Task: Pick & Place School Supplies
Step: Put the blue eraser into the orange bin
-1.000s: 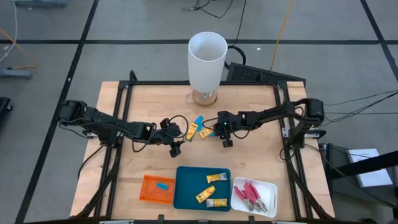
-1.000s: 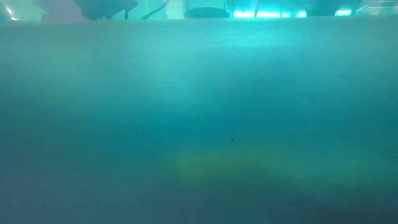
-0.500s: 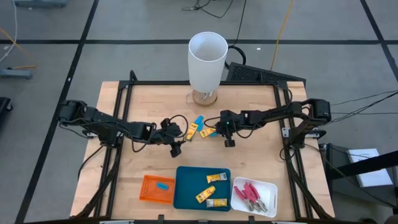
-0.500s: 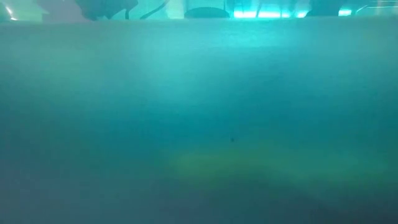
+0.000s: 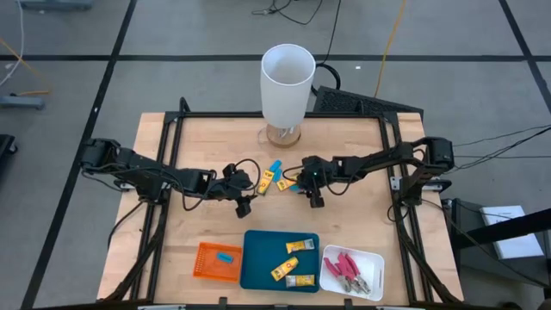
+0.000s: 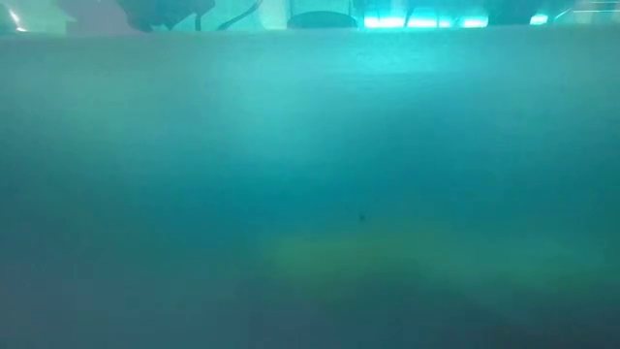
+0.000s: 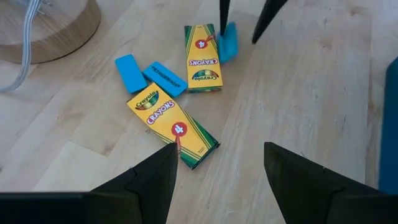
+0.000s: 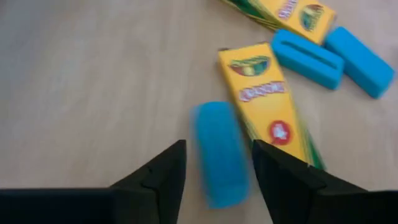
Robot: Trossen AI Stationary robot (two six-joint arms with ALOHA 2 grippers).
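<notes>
On the table's middle lies a small pile (image 5: 274, 175): two yellow crayon boxes (image 7: 173, 122) (image 7: 202, 57) and light-blue erasers (image 7: 129, 71) (image 7: 165, 78). My left gripper (image 7: 217, 163) (image 5: 250, 183) is open just left of the pile, above the nearer crayon box. My right gripper (image 8: 219, 163) (image 5: 295, 179) is open at the pile's right side. Its fingers stand close on either side of a third blue eraser (image 8: 217, 152) (image 7: 228, 42), which lies beside a crayon box (image 8: 270, 112). The low view shows only a teal blur. My right gripper comes at the blue eraser (image 8: 217, 155) slanting down from the table's right, one finger (image 8: 158, 177) on each long side. The eraser lies on the table. I cannot tell whether the fingers touch it.
A tall white cylinder (image 5: 287, 82) stands on a wooden base at the far middle. Along the near edge sit an orange tray (image 5: 207, 267) with a blue eraser, a teal tray (image 5: 258, 267) with crayon boxes, and a white tray (image 5: 374, 258) with red-handled tools.
</notes>
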